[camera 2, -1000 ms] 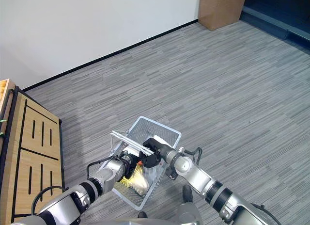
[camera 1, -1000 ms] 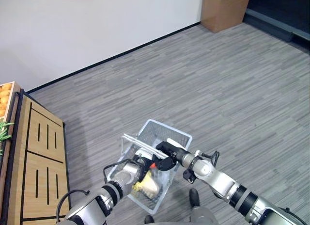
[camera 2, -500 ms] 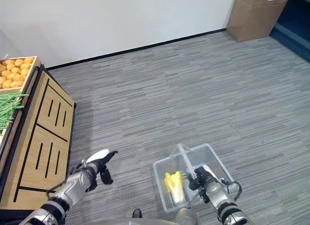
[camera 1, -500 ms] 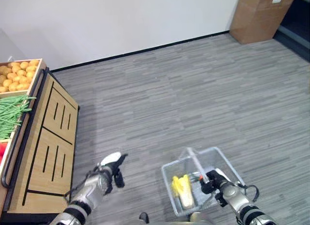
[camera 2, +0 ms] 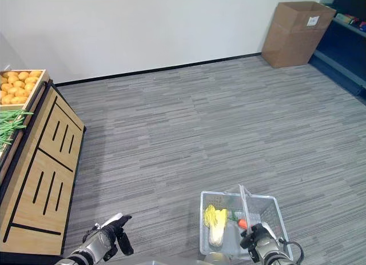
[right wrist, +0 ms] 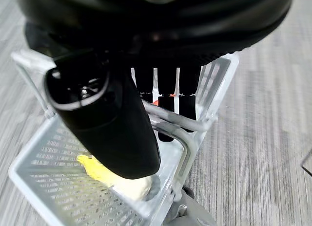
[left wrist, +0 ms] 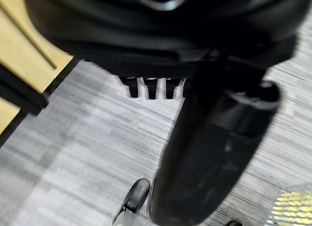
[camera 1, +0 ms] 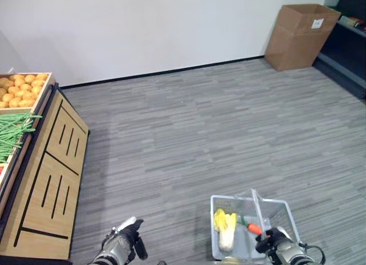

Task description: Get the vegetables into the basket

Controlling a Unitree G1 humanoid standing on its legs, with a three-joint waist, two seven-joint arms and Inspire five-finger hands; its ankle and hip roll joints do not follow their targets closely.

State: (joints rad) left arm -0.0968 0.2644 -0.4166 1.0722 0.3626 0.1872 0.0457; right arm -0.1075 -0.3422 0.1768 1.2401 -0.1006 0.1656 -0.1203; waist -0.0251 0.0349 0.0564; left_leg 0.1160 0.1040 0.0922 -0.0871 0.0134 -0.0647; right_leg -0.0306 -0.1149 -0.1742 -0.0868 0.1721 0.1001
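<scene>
A light grey plastic basket hangs low in front of me, right of centre. A yellow-green cabbage and an orange carrot lie inside it. My right hand is shut on the basket's handle; the right wrist view has its fingers curled over the bar, with the cabbage below. My left hand hangs away from the basket at the lower left, fingers relaxed and holding nothing; its thumb shows over the grey floor in the left wrist view.
A wooden produce stand runs along the left, with orange round produce and green beans on top. A cardboard box stands by the far wall at the right. Grey plank floor lies between.
The camera has swung round, so the whole scene shifted. My left hand came off the basket and dropped to the lower left. The right hand alone now carries the basket.
</scene>
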